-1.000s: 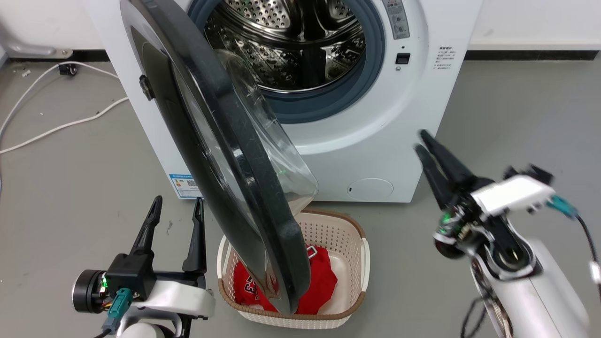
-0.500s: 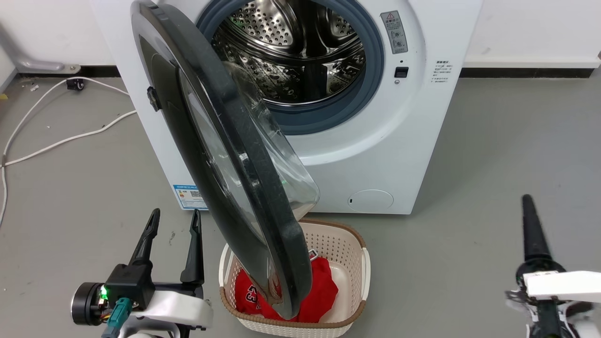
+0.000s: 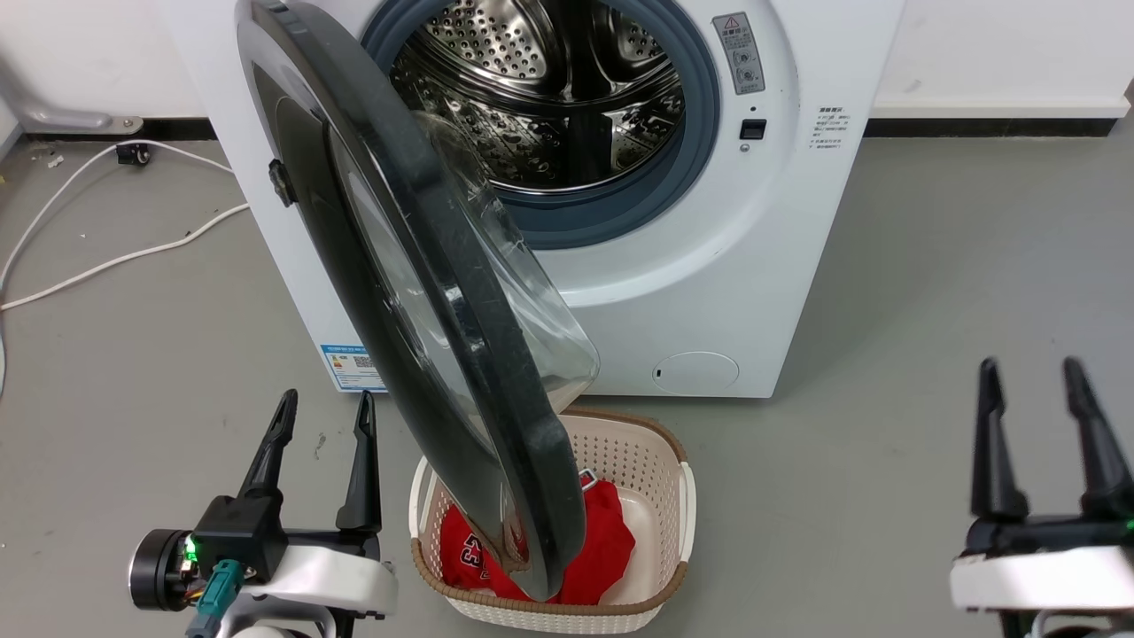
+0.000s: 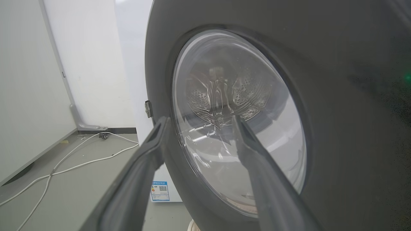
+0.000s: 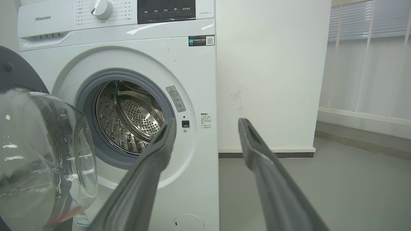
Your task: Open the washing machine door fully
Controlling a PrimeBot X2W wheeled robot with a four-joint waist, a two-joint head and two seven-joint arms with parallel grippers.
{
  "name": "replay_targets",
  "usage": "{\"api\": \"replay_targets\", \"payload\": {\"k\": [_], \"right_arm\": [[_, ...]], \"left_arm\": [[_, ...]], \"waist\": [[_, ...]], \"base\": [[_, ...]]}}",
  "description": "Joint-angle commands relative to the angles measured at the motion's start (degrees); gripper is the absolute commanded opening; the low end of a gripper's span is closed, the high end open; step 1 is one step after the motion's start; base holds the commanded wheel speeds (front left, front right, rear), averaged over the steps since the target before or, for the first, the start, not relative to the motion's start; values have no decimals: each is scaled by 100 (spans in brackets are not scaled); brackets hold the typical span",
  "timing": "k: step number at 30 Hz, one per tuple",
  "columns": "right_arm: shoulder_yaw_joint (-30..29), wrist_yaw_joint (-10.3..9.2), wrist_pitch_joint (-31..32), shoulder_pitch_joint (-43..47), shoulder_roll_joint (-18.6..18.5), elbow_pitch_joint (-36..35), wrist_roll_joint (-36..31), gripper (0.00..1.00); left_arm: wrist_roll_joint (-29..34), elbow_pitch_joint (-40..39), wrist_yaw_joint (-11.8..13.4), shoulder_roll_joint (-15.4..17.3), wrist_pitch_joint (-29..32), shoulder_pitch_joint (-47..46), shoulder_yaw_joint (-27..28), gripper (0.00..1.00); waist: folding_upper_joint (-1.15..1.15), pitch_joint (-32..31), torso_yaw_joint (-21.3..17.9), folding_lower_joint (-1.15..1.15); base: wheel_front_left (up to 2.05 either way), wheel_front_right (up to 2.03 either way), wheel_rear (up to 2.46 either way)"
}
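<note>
The floor (image 3: 930, 266) is smooth and grey. A white wall (image 5: 269, 80) rises behind, with a dark skirting strip (image 3: 992, 127) at its foot. White cable (image 3: 133, 257) lies on the floor at the left. Window blinds (image 5: 369, 19) at the far right look pale with daylight.

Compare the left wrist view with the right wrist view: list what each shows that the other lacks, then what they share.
Left wrist view, not the right: the washing machine door's black outer face, the open left end effector before it, white cables on the floor. Right wrist view, not the left: the open right end effector, control dial, display panel, window blinds, the door glass's bulging inner side. Shared: the open door, the steel drum (through the glass from the left wrist), grey floor, white wall.
</note>
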Motion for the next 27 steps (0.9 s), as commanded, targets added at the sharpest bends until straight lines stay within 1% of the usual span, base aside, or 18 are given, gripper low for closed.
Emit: {"api": "replay_targets", "payload": {"k": [1,4,7,8,11,20,21,22,23,27], "right_arm": [[54,-2,-7,115,22,16,-48,100],[137,-2,-7,263,19,165,-312,100],[181,-2,-7,295,21,340,-352,100],[193,-2,-8,279,21,394,-233,100],[189,-2,-8,213,21,502,-202,100],[166,-2,-8,99,22,627,-222,100],[169,-2,-8,95,22,634,-223,100],[170,-2,-8,94,22,637,-228,100],[172,-2,-8,94,22,641,-227,100],[197,-2,-8,98,22,641,-203,100]], "left_arm": [[31,-20,13,-2,-15,-69,19,100],[38,-24,2,-2,-15,-71,24,100],[42,-31,-6,-2,-15,-75,32,100],[46,-30,-9,-2,-15,-72,32,100],[55,-29,-18,-2,-15,-70,25,100],[60,-63,-42,-2,-15,-70,12,100],[60,-83,-50,-2,-15,-73,8,75],[62,-93,-61,-2,-15,-67,2,32],[60,-103,-68,-2,-15,-61,-9,0],[31,-176,-110,-1,-15,-95,4,0]], "waist": [[0,-1,-1,0],[0,9,-4,0],[0,18,-18,0],[0,20,-22,0],[0,31,-28,0],[0,46,-35,0],[0,47,-38,0],[0,48,-39,0],[0,49,-41,0],[0,51,-51,0]], "base": [[0,0,0],[0,0,0],[0,0,0],[0,0,0],[0,0,0],[0,0,0],[0,0,0],[0,0,0],[0,0,0],[0,0,0]]}}
